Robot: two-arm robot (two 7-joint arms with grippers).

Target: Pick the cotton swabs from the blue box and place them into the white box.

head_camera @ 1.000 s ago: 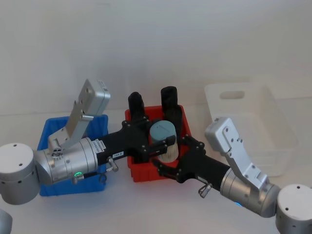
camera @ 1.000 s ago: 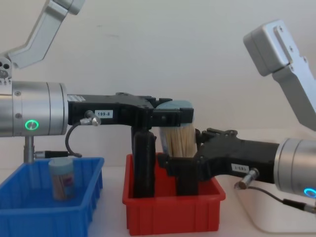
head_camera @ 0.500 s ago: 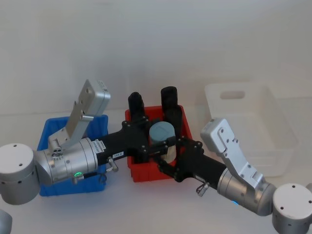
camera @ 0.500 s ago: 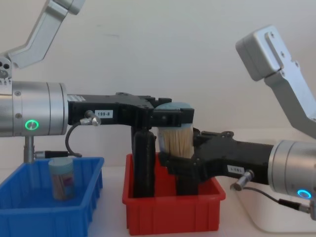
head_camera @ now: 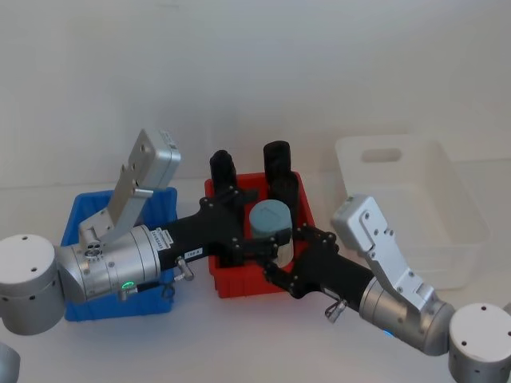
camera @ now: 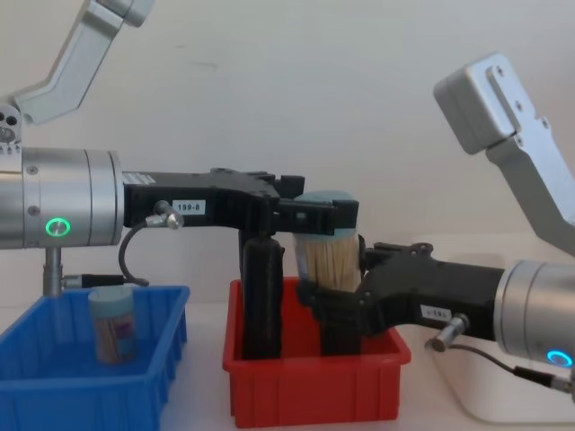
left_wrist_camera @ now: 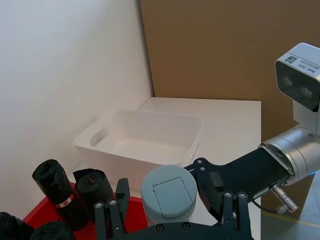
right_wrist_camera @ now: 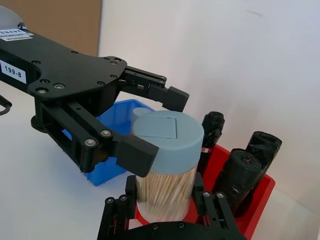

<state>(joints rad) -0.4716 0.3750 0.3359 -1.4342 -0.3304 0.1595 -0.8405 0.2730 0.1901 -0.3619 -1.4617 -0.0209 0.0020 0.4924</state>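
Left tool (right_wrist_camera: 159, 129) reaches across the near side of the shallow red plastic bin (head_camera: 239, 286) and is open around the light blue round lid of a small clear cylindrical tub of cotton swabs (camera: 328, 256), with one black finger (right_wrist_camera: 135, 152) on each side of the lid. The tub is upright and held in the air above the red bin, pale beige sticks visible through its wall

Right tool (camera: 334, 292) comes in from my right, lower down, and sits around the bottom of the same tub's body. It's gripping the tub; the tub's base is hidden behind it

To my left, just beside the red bin on the white bench (head_camera: 239, 343), is the shallow bright blue plastic box (head_camera: 80, 307), mostly under my left arm. A second tub (camera: 112, 323) of the same kind stands upright in it, near its middle

Behind the held tub, tall black rolls (head_camera: 277, 159) stand upright in the red bin, their tops well above the rim

Farther back on my right is the larger, deeper white plastic box (head_camera: 471, 239) with rounded corners and a handle cut-out in its far wall, near the red bin but not touching it
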